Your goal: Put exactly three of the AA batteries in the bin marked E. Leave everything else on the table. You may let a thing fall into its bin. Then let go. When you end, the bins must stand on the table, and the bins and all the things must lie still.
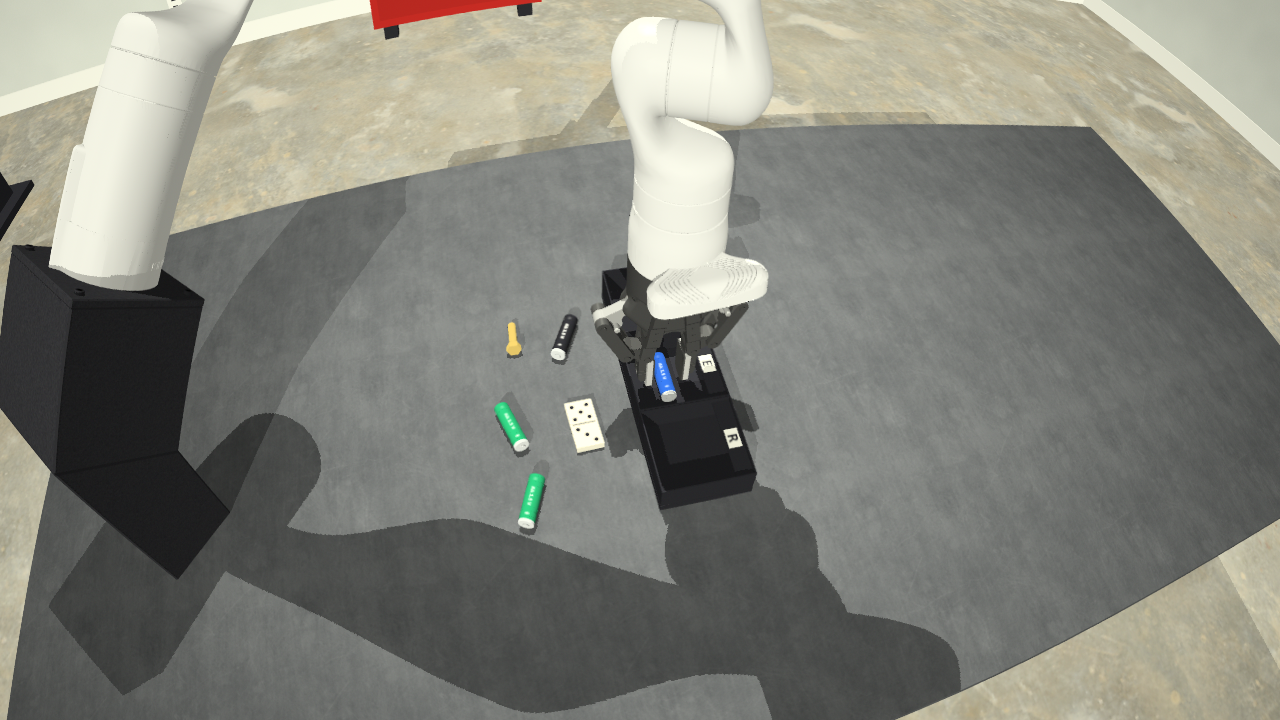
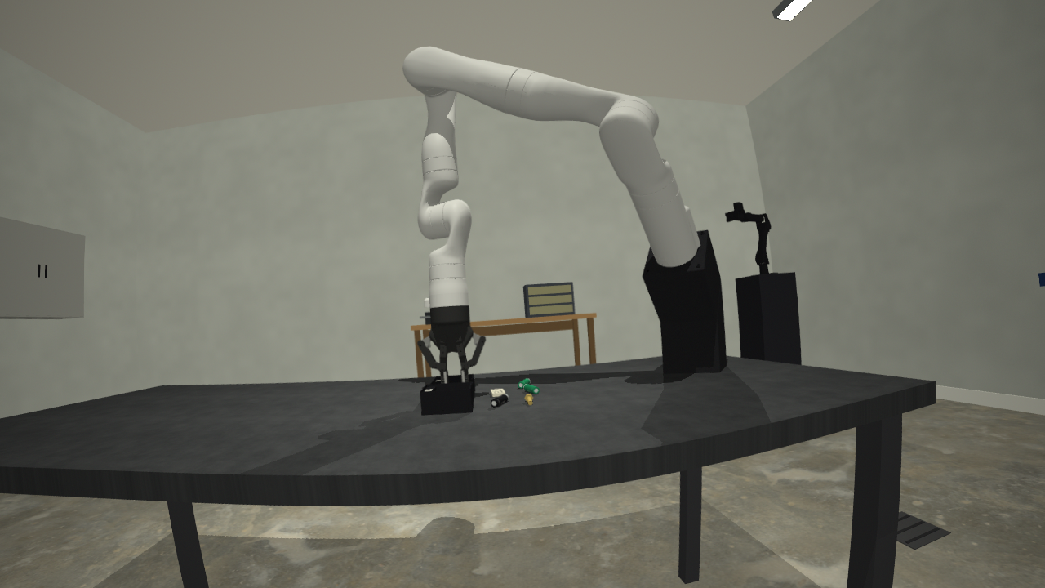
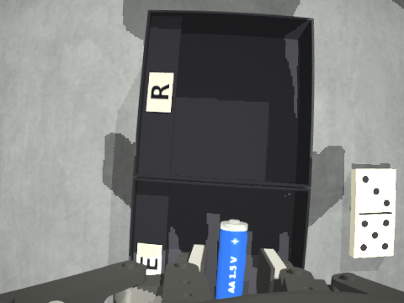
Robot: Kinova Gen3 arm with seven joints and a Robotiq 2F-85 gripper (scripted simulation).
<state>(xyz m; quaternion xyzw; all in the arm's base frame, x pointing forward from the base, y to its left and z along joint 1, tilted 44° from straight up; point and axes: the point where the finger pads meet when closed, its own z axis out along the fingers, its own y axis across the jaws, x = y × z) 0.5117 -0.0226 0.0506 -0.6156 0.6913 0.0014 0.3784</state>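
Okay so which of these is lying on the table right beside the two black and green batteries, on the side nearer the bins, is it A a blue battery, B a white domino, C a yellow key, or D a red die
B: the white domino lies on the table between the green batteries and the bin marked R.

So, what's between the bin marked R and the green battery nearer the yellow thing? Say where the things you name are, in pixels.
A white domino (image 1: 584, 425) (image 2: 498, 392) (image 3: 374, 214) lies between that battery (image 1: 511, 427) (image 2: 531, 389) and that bin (image 1: 707, 489) (image 3: 312, 101); the top view shows it.
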